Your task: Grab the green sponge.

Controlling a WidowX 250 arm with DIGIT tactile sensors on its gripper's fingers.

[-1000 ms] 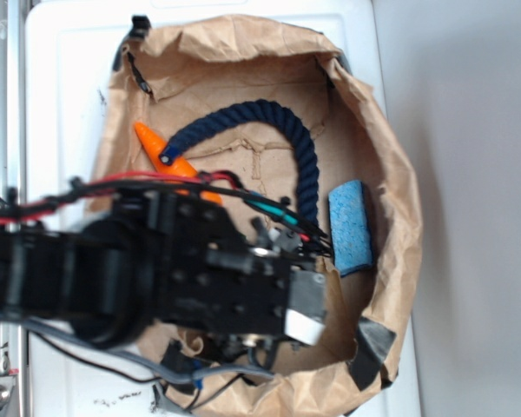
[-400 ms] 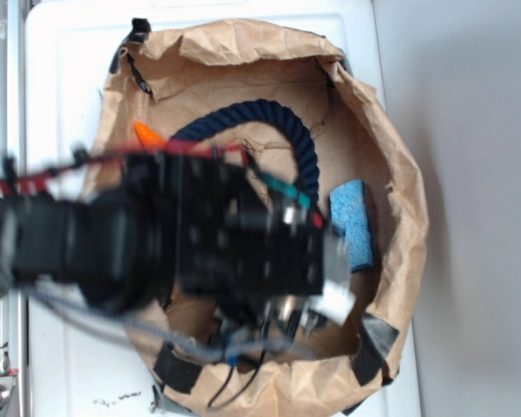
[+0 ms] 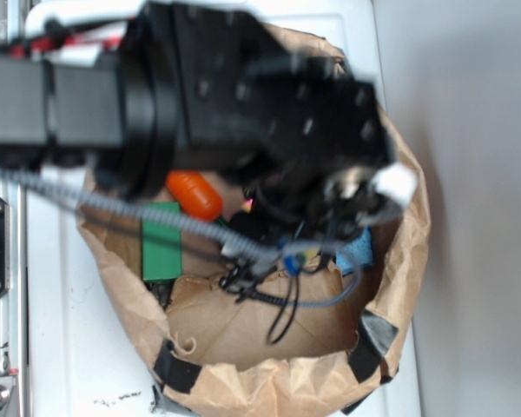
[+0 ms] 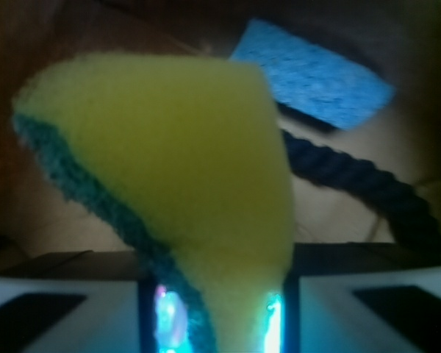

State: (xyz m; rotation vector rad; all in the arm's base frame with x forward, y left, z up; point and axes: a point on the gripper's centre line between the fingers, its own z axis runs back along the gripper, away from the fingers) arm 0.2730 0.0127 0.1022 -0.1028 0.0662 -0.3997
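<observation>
The green sponge point(image 3: 162, 248), a flat bright-green block, lies in the left part of the brown paper bag, partly behind a cable. In the wrist view my gripper point(image 4: 217, 298) is shut on a yellow wedge-shaped sponge point(image 4: 176, 154) with a dark green scrub edge, pinched at its narrow end between the jaws. It is not the green sponge. In the exterior view my black arm point(image 3: 243, 95) fills the upper half of the bag, and the fingers are hidden beneath it.
The crumpled paper bag point(image 3: 269, 382) rings everything, on a white surface. A light-blue sponge point(image 4: 312, 73) lies at the right wall, just visible in the exterior view point(image 3: 358, 250). A dark rope point(image 4: 360, 184) curves beside it. An orange object point(image 3: 194, 193) lies above the green sponge.
My arm has risen over the bag and looms larger. The green sponge is now uncovered at left. The blue sponge is mostly hidden.
</observation>
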